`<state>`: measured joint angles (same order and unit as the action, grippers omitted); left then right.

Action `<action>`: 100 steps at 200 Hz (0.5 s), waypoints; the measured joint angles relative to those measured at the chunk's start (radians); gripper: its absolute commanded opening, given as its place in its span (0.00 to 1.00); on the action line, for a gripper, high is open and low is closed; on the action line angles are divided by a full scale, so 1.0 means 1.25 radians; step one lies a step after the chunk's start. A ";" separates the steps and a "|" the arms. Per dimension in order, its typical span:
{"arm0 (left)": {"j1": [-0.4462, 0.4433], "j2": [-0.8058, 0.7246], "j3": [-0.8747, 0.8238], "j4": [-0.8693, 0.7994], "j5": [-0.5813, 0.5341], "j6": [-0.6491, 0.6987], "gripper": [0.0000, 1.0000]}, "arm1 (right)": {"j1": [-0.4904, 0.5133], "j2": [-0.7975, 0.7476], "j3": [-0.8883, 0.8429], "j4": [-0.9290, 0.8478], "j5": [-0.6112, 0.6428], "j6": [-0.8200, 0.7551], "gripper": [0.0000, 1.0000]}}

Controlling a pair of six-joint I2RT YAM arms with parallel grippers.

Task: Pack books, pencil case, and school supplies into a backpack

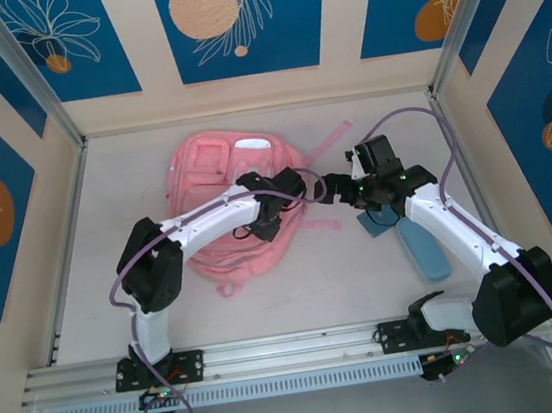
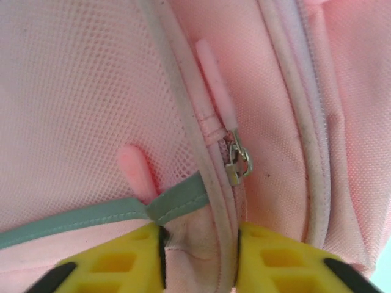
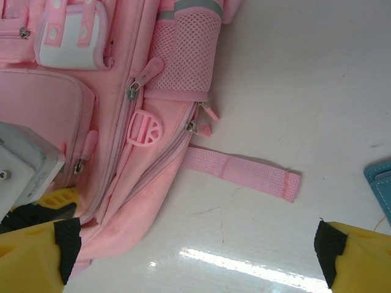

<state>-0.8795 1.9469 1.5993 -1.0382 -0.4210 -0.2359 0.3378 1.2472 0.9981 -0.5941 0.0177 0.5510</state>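
The backpack (image 1: 226,208), pink woven fabric with a rounded top, lies flat near the middle of the pale table (image 1: 366,281) in the top view. The left claw (image 1: 289,187) sits on its 3 o'clock edge. The right claw (image 1: 339,187) hangs just beside that same edge, over bare table.

The left wrist view shows the left claw (image 2: 198,259) closing on the backpack (image 2: 275,91). Its yellow ribbed fingers (image 2: 122,265) stand either side of a fold of fabric and a corded seam, not yet pinching them. At 12 o'clock from the claw hangs a small metal zip pull (image 2: 237,162) with a long soft pink tab (image 2: 214,79). At 10 o'clock is a fine mesh pocket (image 2: 79,91) edged by a grey-green band (image 2: 91,213).

In the right wrist view the right claw (image 3: 195,259) is released, with its black-padded yellow fingers (image 3: 36,253) spread wide over the glossy table (image 3: 293,91). A flat webbing strap (image 3: 241,173) runs out from the backpack (image 3: 49,110) toward 3 o'clock. Close to its root is a round slotted plastic buckle (image 3: 145,128).

The pencil case (image 1: 425,251), a light blue oblong with rounded ends, lies on the table at 4 o'clock from the backpack, apart from it and partly under the right arm.
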 measured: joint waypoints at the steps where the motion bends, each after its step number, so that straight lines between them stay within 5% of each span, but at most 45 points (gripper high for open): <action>1: 0.000 0.000 0.001 0.000 0.000 0.002 0.15 | 0.000 0.000 0.000 0.000 0.000 0.000 0.99; 61: 0.000 -0.085 -0.008 0.014 -0.006 0.006 0.00 | -0.004 0.051 0.007 0.016 -0.067 -0.013 0.89; 100: 0.008 -0.216 -0.082 0.062 0.000 0.010 0.00 | -0.003 0.144 0.061 0.056 -0.188 -0.042 0.89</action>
<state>-0.8692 1.6768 1.4967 -0.9611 -0.4213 -0.2234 0.3336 1.4277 1.0748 -0.5240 -0.2176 0.4980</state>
